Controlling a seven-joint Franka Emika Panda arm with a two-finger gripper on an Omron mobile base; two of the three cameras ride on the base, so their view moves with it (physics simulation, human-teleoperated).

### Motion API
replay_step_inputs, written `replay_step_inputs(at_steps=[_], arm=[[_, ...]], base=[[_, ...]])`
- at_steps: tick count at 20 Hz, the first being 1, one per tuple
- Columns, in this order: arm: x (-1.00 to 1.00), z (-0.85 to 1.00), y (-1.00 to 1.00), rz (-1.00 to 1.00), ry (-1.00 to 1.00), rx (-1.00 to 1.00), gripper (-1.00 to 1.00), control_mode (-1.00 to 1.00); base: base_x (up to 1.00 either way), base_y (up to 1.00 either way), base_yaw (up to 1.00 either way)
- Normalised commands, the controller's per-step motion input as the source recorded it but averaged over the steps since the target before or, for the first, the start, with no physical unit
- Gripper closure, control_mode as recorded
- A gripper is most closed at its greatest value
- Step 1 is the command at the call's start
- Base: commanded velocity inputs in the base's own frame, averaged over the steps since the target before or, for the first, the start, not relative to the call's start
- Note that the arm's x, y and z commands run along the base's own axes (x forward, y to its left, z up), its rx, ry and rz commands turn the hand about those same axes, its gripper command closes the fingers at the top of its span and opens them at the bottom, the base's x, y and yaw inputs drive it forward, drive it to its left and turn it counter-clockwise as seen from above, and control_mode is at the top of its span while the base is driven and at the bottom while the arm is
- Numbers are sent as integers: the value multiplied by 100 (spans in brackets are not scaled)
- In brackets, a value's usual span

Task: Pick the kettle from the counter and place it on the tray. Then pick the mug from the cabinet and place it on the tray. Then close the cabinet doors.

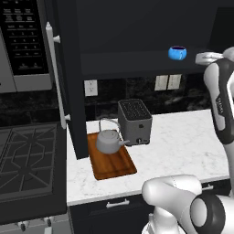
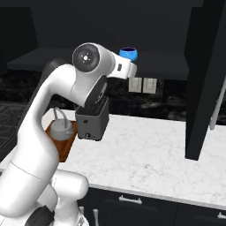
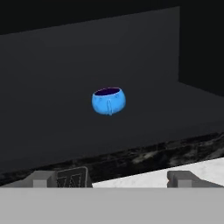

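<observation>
Your fingers (image 3: pixel 40 178) stand wide apart with nothing between them, and ahead of them, between and well beyond the tips, the mug (image 3: pixel 108 101) sits upright on the cabinet shelf (image 3: pixel 175 113), handle facing you.

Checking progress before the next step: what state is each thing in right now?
Kettle: upright on the tray.
Mug: upright on the cabinet shelf, untouched.
Cabinet doors: open.
Pincer: open, empty, facing the mug.
Toaster: on the counter beside the tray.
</observation>
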Motion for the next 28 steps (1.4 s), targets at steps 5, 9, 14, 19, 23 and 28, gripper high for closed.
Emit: replay_step_inputs(at_steps=[5,9,14,19,23,28], arm=[[27,2,10,0,4,0,-100,-100],[37,21,10,0,0,-3,-100,-100],[41,28,5,0,0,-6,-100,-100],[32,1,0,0,0,-4,-100,-100],[43,0,0,0,0,0,-100,-100],[46,-1,-7,0,0,0,-100,-100]], base=[[0,0,0],[0,0,0],[0,0,0],[0,0,0],[0,0,0],[0,0,0]])
